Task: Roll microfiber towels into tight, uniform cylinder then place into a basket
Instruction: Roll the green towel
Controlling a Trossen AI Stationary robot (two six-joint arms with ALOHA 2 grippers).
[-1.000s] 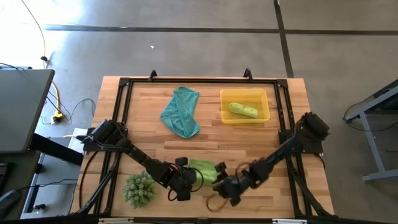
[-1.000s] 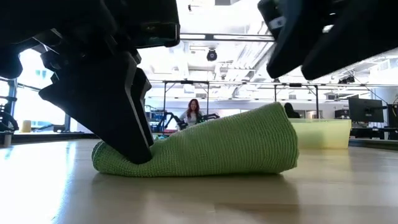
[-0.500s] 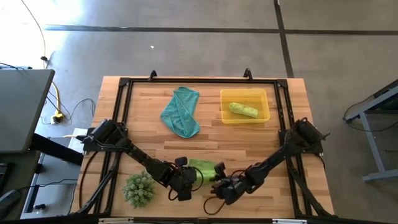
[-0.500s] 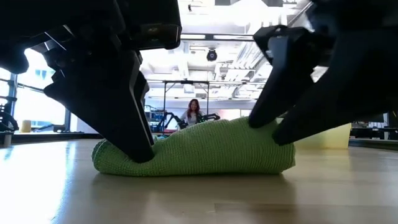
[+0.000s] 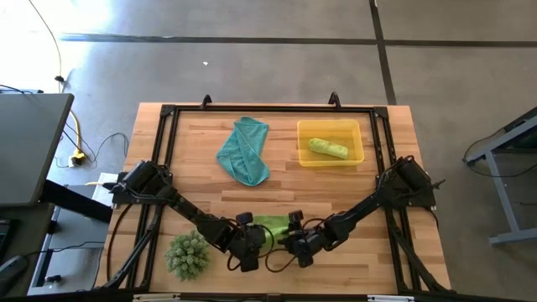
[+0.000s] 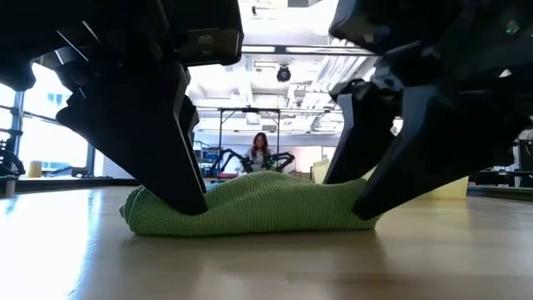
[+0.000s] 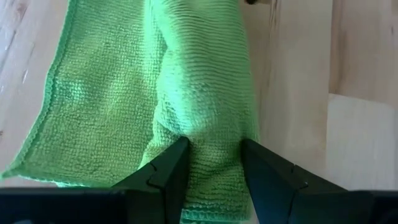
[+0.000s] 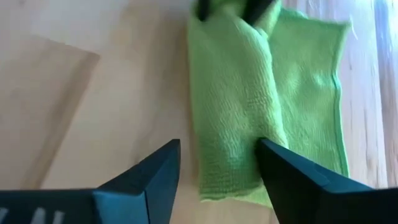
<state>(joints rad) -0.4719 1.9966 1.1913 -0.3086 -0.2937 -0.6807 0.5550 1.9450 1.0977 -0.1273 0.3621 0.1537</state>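
Rolling is under way at the near edge of the surface point(image 5: 201, 180), where a half-rolled green towel point(image 5: 270, 226) lies between both arms. Left gripper point(image 7: 211, 163) has its fingers pinching one end of the rolled part; right gripper point(image 8: 217, 163) stands at the other end with fingers spread, the roll's end lying between them but not clearly clamped. To do this well, I judge both ends should turn together with even tension (the flat flap is still unrolled), so the cylinder stays tight and straight.

Count: 3 towels, 1 here, 1 teal towel point(image 5: 245, 151) loose at mid-surface, 1 green roll point(image 5: 327, 148) already in the single basket point(image 5: 304, 158). 1 spiky plant point(image 5: 187, 255) sits near the left arm.
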